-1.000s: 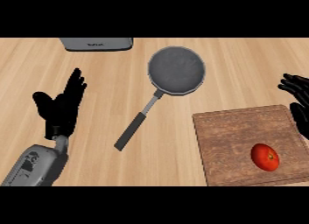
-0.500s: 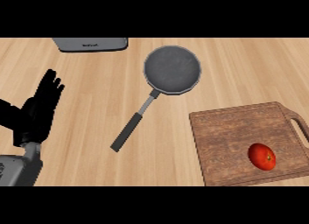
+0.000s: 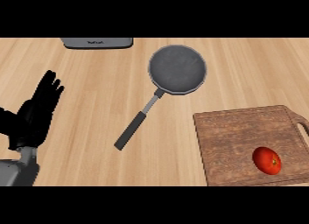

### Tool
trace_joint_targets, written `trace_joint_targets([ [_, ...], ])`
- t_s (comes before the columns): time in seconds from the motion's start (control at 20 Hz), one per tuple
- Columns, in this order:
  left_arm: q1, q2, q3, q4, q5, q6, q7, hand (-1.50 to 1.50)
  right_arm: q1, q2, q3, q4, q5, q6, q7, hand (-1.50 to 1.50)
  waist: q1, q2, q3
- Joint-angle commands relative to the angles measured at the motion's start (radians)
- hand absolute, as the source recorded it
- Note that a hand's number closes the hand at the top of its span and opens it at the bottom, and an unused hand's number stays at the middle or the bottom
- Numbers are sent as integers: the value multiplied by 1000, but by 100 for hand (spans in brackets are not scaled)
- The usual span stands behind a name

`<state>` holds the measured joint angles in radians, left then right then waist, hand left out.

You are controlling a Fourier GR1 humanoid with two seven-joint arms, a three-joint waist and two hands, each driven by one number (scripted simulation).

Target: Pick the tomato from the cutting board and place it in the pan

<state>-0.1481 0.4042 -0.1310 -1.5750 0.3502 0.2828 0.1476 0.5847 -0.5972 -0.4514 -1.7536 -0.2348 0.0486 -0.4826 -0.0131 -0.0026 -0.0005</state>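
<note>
A red tomato (image 3: pixel 267 160) lies on the brown wooden cutting board (image 3: pixel 237 135) at the lower right. The grey pan (image 3: pixel 177 68) sits near the top centre, its black handle (image 3: pixel 134 129) pointing down and left. My left hand (image 3: pixel 33 116) is at the left edge, open with fingers straight and pointing up, far from both tomato and pan. My right hand does not show in the head view.
A grey appliance (image 3: pixel 96 42) stands at the back edge, upper left. The board has a handle slot (image 3: pixel 307 135) on its right side. Bare wooden counter (image 3: pixel 92 87) lies between my left hand and the pan.
My right hand has left the view from the right edge. My left hand has shifted left, and the board now shows its handle, which my right hand had covered.
</note>
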Motion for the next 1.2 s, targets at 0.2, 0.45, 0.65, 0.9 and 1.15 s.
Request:
trace_joint_targets([
  [0.2,-5,-16,-9,-39,-16,-5,18,0,-34,-195,34,-150,190,7,291,-150,29,5,-1],
  [0.45,-45,-47,8,86,-17,-49,-39,0,-187,-278,140,-138,258,68,488,-150,30,11,-1],
  [0.65,-39,-32,13,36,-15,-42,8,0,-91,-299,259,-130,350,177,479,-150,25,7,0],
  [0.9,-31,-19,38,25,-23,-60,30,0,-175,-330,312,-237,349,290,667,-150,19,3,0],
  [1.15,10,-58,35,7,-51,-32,40,0,-150,-320,306,-357,427,347,729,-150,5,0,0],
])
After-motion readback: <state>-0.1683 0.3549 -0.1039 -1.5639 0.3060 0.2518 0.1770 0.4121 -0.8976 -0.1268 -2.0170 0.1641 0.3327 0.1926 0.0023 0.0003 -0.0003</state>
